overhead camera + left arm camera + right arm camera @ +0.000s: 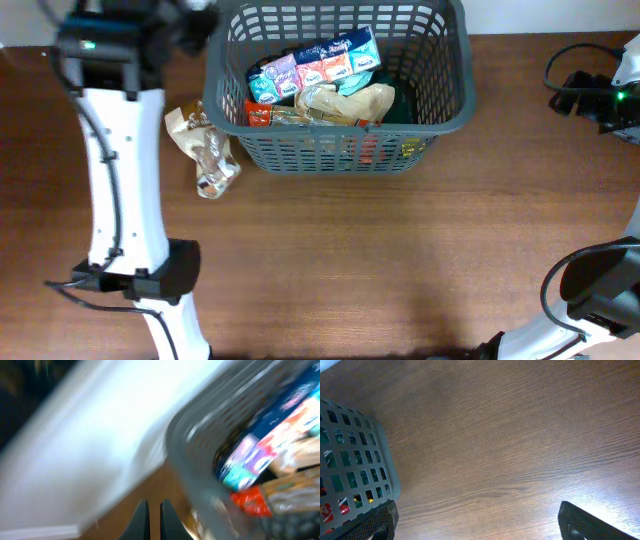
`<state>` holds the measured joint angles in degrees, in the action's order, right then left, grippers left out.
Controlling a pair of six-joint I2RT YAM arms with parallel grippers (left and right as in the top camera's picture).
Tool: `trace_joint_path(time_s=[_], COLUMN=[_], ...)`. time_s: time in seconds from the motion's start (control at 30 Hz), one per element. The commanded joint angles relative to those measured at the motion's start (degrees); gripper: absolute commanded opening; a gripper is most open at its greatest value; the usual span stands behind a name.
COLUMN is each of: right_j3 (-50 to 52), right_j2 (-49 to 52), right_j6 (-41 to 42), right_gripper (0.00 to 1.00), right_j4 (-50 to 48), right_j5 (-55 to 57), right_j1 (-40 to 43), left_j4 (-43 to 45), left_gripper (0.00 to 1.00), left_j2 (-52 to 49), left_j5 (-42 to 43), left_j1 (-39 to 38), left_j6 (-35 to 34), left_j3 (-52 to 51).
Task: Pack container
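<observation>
brown wood-grain desk (400,260) fills the overhead view. the container (300,152), a big dark grey plastic basket with lattice sides and a thick rolled rim, stands at the far middle of the desk. it already holds a row of small colourful cartons (315,65), a tan bag (350,100) and a red packet (258,113). one crinkly wrapper (205,150) lies on the desk just beside the container's left wall, outside it. my left tool (154,522) shows in its badly blurred wrist view as two dark fingers drawn almost together with nothing between them, just outside the container's rim (185,450). my right tool (477,525) has its fingers spread wide apart and empty, high over bare desk, with the container's corner (350,475) to one side. i judge the container stiff and fairly light even part-filled, since its load looks like snack packs. its smooth plastic base would probably slide on the desk if pushed. the rolled rim looks like the soundest place to take hold, pinched across its thickness at the middle of a long side. the lattice slots could snag a fingertip. the loose wrapper looks soft, slippery and very light, best pinched across a bunched part.
</observation>
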<state>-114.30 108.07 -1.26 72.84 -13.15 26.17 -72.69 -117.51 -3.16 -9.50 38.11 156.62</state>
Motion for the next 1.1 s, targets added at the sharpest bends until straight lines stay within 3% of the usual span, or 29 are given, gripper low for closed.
trace_joint_path(time_s=[0.0, 0.1, 0.23, 0.33, 0.37, 0.57, 0.7, 0.77, 0.83, 1.07], right_j3=[0.17, 0.17, 0.17, 0.17, 0.17, 0.17, 0.17, 0.17, 0.17, 0.17], right_j2=[-0.87, -0.87, -0.87, -0.87, -0.87, -0.87, -0.87, -0.87, -0.87, -0.87], right_j6=[0.48, 0.48, 0.48, 0.48, 0.48, 0.48, 0.48, 0.48, 0.48, 0.48], right_gripper=[0.99, 0.99, 0.99, 0.99, 0.99, 0.99, 0.99, 0.99, 0.99, 0.99], right_j4=[-0.04, -0.04, -0.04, -0.04, -0.04, -0.04, -0.04, -0.04, -0.04, -0.04], right_j5=[-0.31, -0.31, -0.31, -0.31, -0.31, -0.31, -0.31, -0.31, -0.31, -0.31], right_j1=[-0.07, -0.07, -0.07, -0.07, -0.07, -0.07, -0.07, -0.07, -0.07, -0.07], left_j4=[2.03, 2.43, 0.83, -2.97, -3.80, -3.98, -1.33, 1.88, 7.45, 20.37], left_gripper=[0.02, 0.02, 0.02, 0.12, 0.20, 0.27, 0.31, 0.37, 0.50, 0.53], left_j2=[0.20, 0.11, 0.11, 0.11, 0.11, 0.11, 0.11, 0.11, 0.11, 0.11], left_j5=[0.35, -3.39, -11.04, -10.62, -9.97, -0.50, 6.36, 7.89, 12.55, 23.47], left_j1=[-4.31, -5.53, -2.01, 3.37, 5.46, 16.33, 18.32, 18.12, 17.75, 17.64], left_j6=[10.01, 6.45, -14.82, -28.70, -31.10, -33.59, -33.59, -33.62, -34.99, -43.82], left_j3=[-0.31, -0.96, -2.80, -6.40, -8.09, -20.94, -31.98, -38.66, -47.23, -64.30])
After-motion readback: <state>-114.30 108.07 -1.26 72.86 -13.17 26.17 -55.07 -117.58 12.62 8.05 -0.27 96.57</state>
